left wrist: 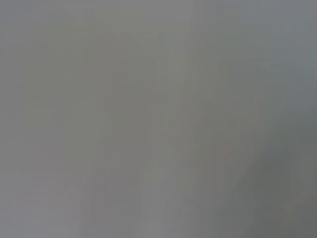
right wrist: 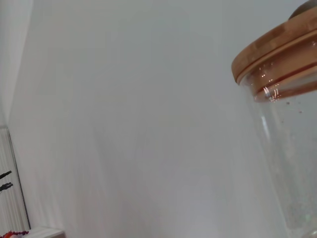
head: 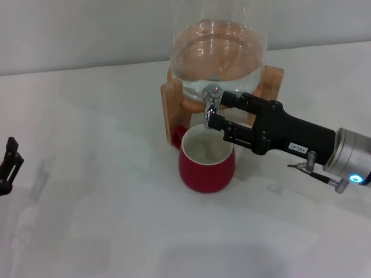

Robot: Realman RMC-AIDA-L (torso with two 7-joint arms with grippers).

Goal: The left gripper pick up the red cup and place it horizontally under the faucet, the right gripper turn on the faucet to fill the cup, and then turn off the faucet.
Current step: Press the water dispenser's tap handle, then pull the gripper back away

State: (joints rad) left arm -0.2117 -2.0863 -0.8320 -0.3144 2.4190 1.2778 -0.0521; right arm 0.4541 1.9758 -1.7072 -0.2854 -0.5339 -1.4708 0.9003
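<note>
My right gripper [head: 212,116] clasps the faucet [head: 211,99] above the red cup [head: 206,162]; its label is unreadable. My left gripper [head: 8,165], at nine o'clock, is cut off, grip unclear.

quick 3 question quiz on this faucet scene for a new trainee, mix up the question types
1. True or false: the red cup lies tipped on its side.
2. Which gripper is at the faucet? A) left B) right C) neither
3. Fill in: the glass jar rests on a ____ stand.

Key
1. False: it stands upright on the table, mouth up, below the spout.
2. B: the right gripper has its fingers around the faucet; the left gripper sits far off at the table's left edge.
3. Wooden.
</note>
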